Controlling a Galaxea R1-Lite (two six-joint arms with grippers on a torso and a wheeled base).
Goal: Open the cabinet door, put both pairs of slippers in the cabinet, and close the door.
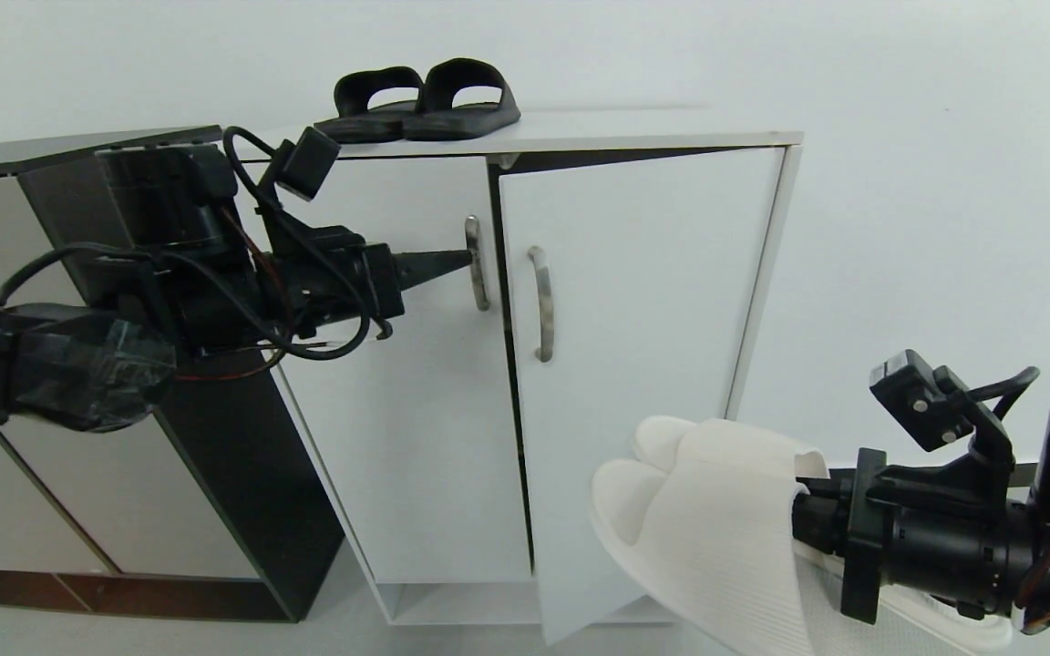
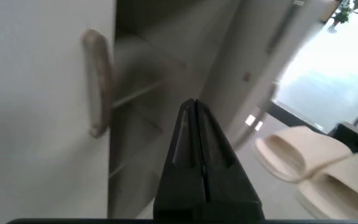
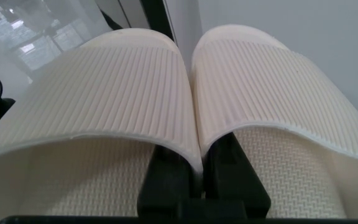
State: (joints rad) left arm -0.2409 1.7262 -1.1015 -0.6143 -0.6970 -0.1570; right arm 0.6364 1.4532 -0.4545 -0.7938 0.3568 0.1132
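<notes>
Right hand (image 3: 197, 179): nearest, low on the robot's right. Clamped on the white slippers (image 1: 707, 510). The fingers pinch the two inner strap edges together, so the pair hangs side by side off the hand, toes pointing toward the cabinet. The pair is in the air in front of the lower part of the right door (image 1: 634, 346). Can't tell whether the toes touch the door.

Left hand (image 1: 452, 262): higher up, on the robot's left, at handle height. Fingers are pressed together with nothing between them. The tip is just beside the left door handle (image 1: 477, 264); contact not clear from either view.

Cabinet (image 1: 766, 273): white, two doors.
- Right door is ajar, free edge swung out toward the robot. There's a dark gap along its top and down the centre seam.
- Right door handle (image 1: 540, 303) is untouched.
- Left door (image 1: 397, 437) looks flush from the head view.
- The left wrist view shows shelves inside, through the opening past the handle.

Black slippers (image 1: 425, 100): the farthest item, on the cabinet top (image 1: 653, 137) toward its left end. They sit side by side, touching, upright on their soles.

A dark unit (image 1: 242, 456) stands against the cabinet's left side.
</notes>
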